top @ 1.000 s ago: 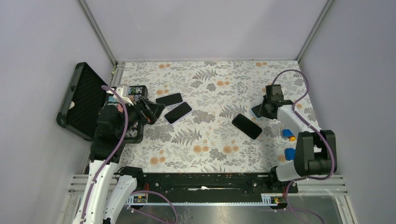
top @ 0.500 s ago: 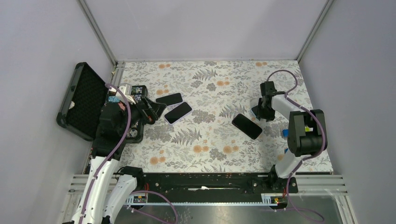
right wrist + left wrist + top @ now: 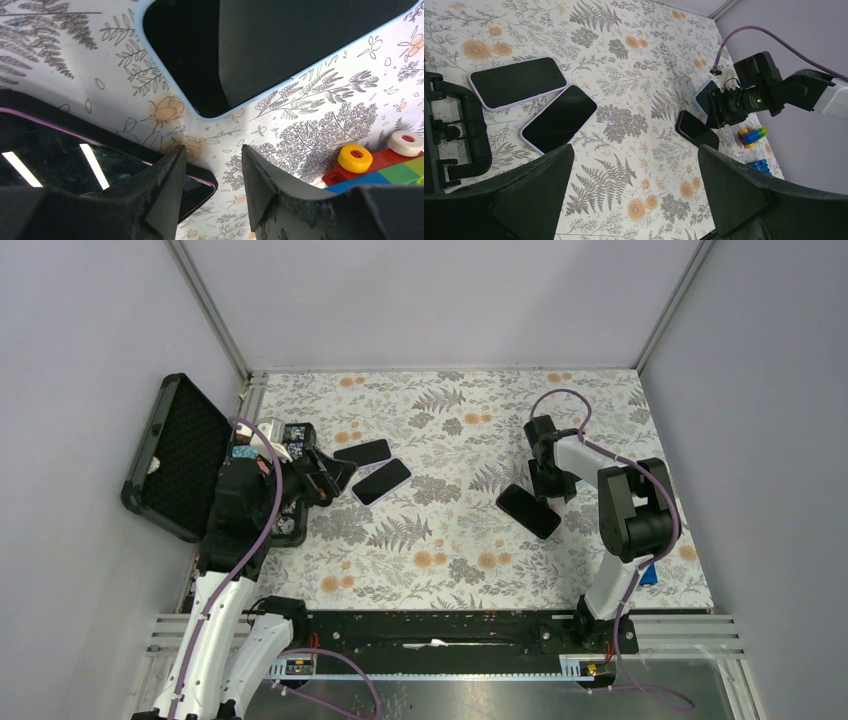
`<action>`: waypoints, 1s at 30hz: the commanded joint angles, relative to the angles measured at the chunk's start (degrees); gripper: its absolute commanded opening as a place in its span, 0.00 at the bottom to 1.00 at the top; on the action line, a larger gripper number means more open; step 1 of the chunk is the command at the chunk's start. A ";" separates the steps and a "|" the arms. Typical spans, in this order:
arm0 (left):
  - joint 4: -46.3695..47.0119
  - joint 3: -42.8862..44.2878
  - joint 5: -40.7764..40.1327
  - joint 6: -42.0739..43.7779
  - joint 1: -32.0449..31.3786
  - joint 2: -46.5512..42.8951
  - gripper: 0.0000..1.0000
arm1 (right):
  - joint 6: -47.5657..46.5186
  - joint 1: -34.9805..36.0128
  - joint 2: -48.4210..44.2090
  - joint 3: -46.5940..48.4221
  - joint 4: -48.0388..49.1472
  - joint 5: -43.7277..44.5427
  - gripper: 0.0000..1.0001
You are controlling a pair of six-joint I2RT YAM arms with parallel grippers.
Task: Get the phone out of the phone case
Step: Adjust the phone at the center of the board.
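Swung leftward over the table [image 3: 450, 540], the right claw [image 3: 212, 157] now hangs above the light-blue phone case [image 3: 185, 65] and the purple-edged phone [image 3: 75, 160] lying just beside it. It stands part open, holding nothing. The left claw [image 3: 635, 167] gapes wide, empty. Whether that case still holds a phone I cannot tell, so extraction may remain.

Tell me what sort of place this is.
Most likely a robot test cell in a lab, not a home: a left arm and right arm bolted to a rail, plain walls on metal posts, and phones staged on a floral tabletop.
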 commanded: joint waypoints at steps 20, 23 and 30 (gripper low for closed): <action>1.86 0.54 0.19 1.29 -0.12 0.78 0.99 | -8.57 7.46 -2.49 1.20 -4.41 -13.65 0.54; 1.81 0.61 0.09 1.38 -0.14 1.05 0.99 | -9.84 9.97 -3.18 1.92 -4.45 -16.98 0.56; 1.96 0.30 0.39 1.20 -0.14 1.50 0.99 | -7.18 10.29 -5.44 2.02 -3.66 -11.37 0.70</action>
